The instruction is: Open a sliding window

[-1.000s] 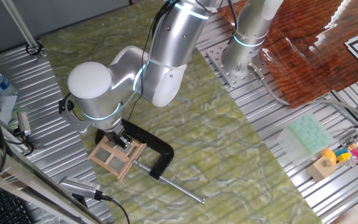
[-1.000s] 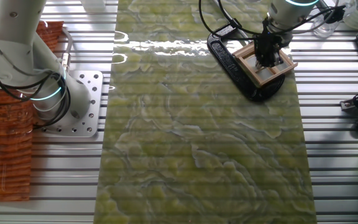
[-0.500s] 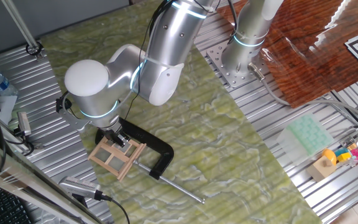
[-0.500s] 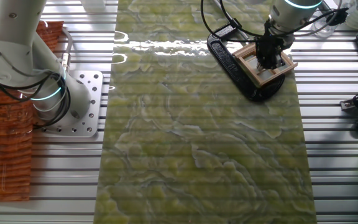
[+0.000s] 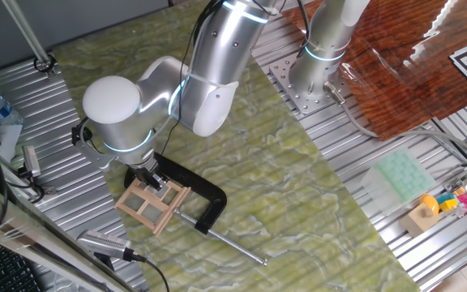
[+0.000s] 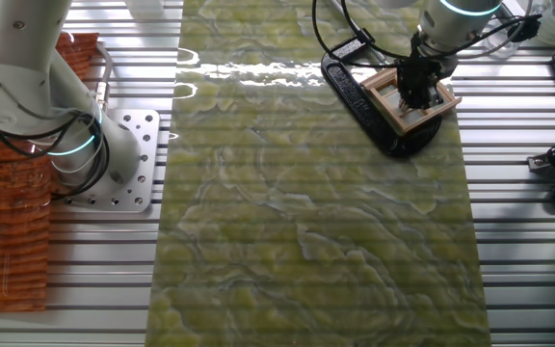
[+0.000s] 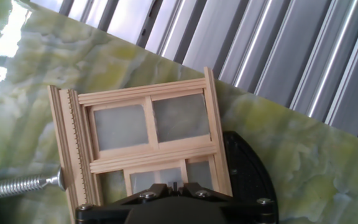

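The main risk is slip: if the gripper (image 5: pixel 157 183) pushes sideways with only a light bearing on the wood, its tips could ride over the bar without moving the sash, or jam it askew in its track. A harder push could instead twist the whole sliding window (image 7: pixel 145 146) in the black C-clamp (image 5: pixel 203 196) that lies around it on the mat (the clamp's threaded screw (image 7: pixel 18 185) presses the frame's edge, off to the left of the fingers in the hand view).

The gripper stands directly over the window's near panes, with the frame stretching away ahead of it. Its tips are hidden under its own body, so I cannot tell how far apart the fingers are, or whether they touch the cross bar.
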### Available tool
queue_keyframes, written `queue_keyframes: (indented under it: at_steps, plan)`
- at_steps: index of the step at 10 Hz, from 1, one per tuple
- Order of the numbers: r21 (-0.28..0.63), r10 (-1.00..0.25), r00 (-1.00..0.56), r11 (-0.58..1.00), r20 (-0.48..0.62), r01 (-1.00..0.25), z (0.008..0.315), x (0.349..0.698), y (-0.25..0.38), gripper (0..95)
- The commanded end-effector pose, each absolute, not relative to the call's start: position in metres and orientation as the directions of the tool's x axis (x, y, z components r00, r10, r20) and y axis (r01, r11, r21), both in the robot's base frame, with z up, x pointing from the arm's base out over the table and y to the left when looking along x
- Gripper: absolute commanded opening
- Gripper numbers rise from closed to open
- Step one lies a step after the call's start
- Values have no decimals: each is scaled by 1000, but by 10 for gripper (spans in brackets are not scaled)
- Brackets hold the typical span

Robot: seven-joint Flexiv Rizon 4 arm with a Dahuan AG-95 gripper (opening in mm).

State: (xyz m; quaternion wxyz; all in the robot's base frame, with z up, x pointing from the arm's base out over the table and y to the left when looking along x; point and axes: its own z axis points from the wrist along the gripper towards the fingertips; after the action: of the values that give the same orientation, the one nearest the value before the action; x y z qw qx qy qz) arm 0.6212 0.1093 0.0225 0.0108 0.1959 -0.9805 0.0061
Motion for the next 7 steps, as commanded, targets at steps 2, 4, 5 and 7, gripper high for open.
queue_keyframes:
  at_steps: [2, 4, 5, 7]
  plan:
    - [-9, -388, -921, 921, 26, -389, 23, 622, 106, 0]
    - [-10, -392, -920, 920, 26, -392, 23, 623, 103, 0]
    - [-9, -392, -920, 920, 26, -392, 23, 624, 102, 0]
    - [-11, -392, -920, 920, 25, -392, 24, 624, 100, 0]
